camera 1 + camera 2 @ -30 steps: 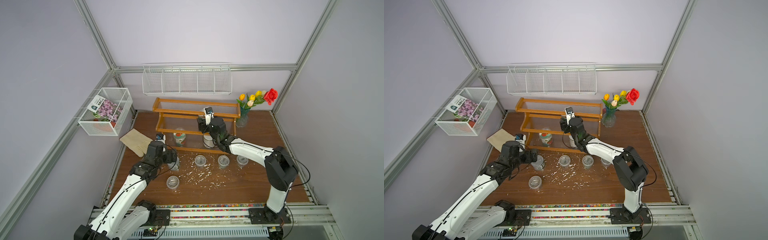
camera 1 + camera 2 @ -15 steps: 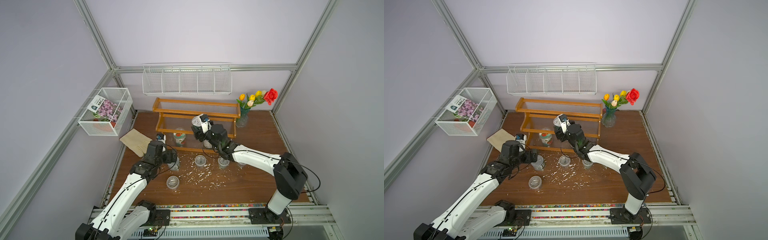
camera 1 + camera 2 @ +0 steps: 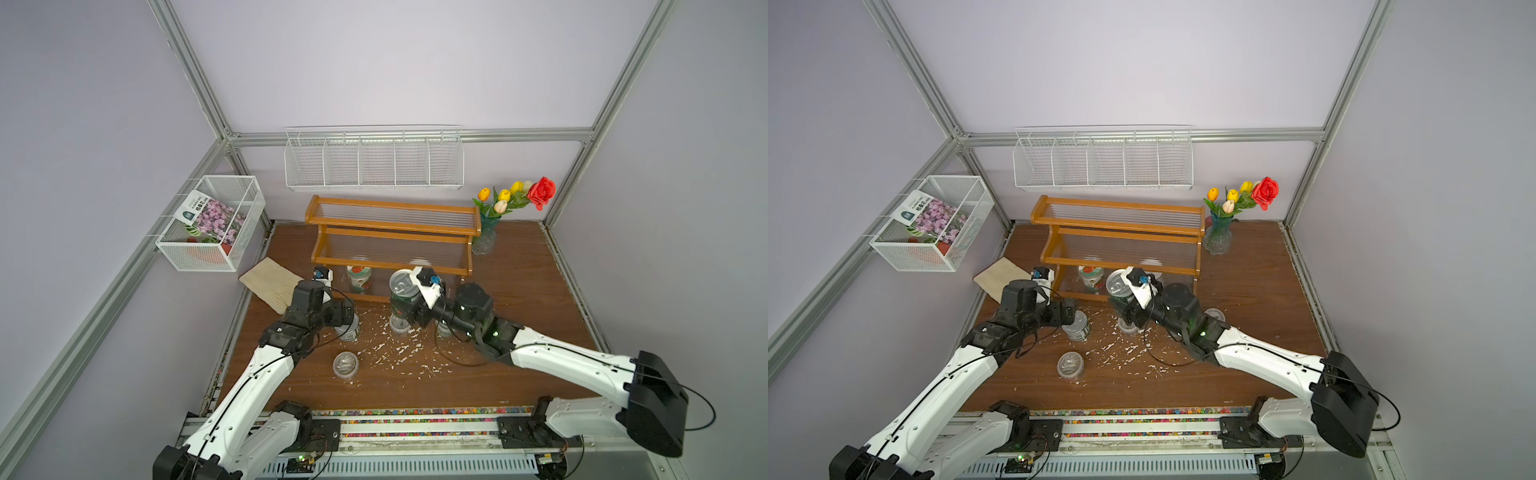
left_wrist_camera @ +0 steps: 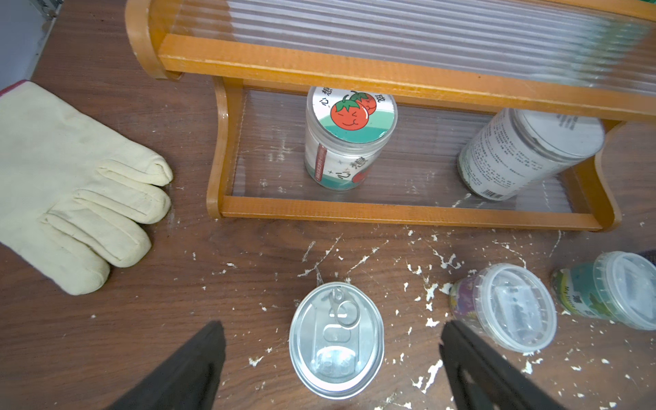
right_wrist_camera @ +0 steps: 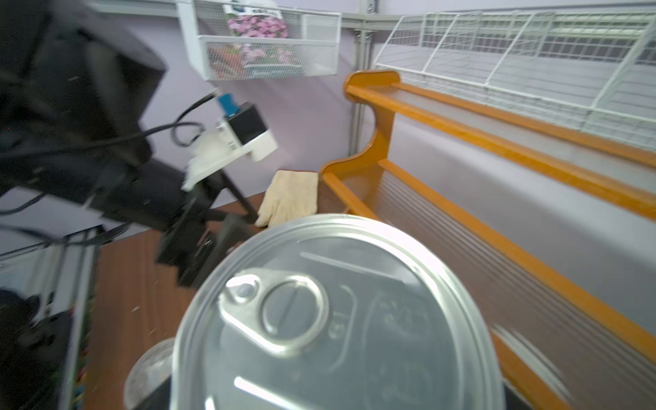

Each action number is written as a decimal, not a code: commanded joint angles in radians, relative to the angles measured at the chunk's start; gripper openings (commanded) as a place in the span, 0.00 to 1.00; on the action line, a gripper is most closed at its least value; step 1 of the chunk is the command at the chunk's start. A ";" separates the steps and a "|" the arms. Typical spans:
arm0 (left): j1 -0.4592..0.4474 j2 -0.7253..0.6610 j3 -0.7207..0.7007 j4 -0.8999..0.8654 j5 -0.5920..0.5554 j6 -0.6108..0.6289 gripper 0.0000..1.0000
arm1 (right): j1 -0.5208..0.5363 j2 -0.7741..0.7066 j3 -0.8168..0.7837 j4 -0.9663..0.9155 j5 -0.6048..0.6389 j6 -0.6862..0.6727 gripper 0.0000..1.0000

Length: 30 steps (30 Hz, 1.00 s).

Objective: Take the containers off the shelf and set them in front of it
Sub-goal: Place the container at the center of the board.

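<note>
Near tabletop can (image 4: 336, 340), left end effector (image 4: 332, 328), spread

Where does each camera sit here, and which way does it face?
Top views: high at the front, looking down and back at the shelf; left arm and right arm both show.
Left wrist: on the left arm, looking down at the standing can past the open jaws of the left gripper.
Right wrist: on the right arm, looking over the held can toward the shelf; the left arm shows, its own jaws hardly.
Shared: both wrist views show the shelf and the glove.
</note>
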 commanded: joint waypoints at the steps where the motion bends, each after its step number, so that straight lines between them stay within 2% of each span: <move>1: 0.006 0.019 0.031 0.026 0.038 0.024 0.98 | 0.039 -0.056 -0.100 -0.005 -0.110 0.019 0.68; 6: 0.007 0.045 0.051 0.032 0.061 0.025 0.98 | 0.086 -0.051 -0.222 0.078 -0.145 0.043 0.68; 12: 0.009 0.058 0.074 0.025 0.086 0.026 0.99 | 0.109 0.077 -0.289 0.231 -0.150 0.051 0.68; 22: 0.008 0.044 0.094 -0.021 0.091 0.027 0.99 | 0.109 0.284 -0.302 0.431 -0.131 0.047 0.69; 30: 0.007 0.035 0.094 -0.027 0.090 0.013 1.00 | 0.106 0.381 -0.302 0.473 -0.116 0.016 0.75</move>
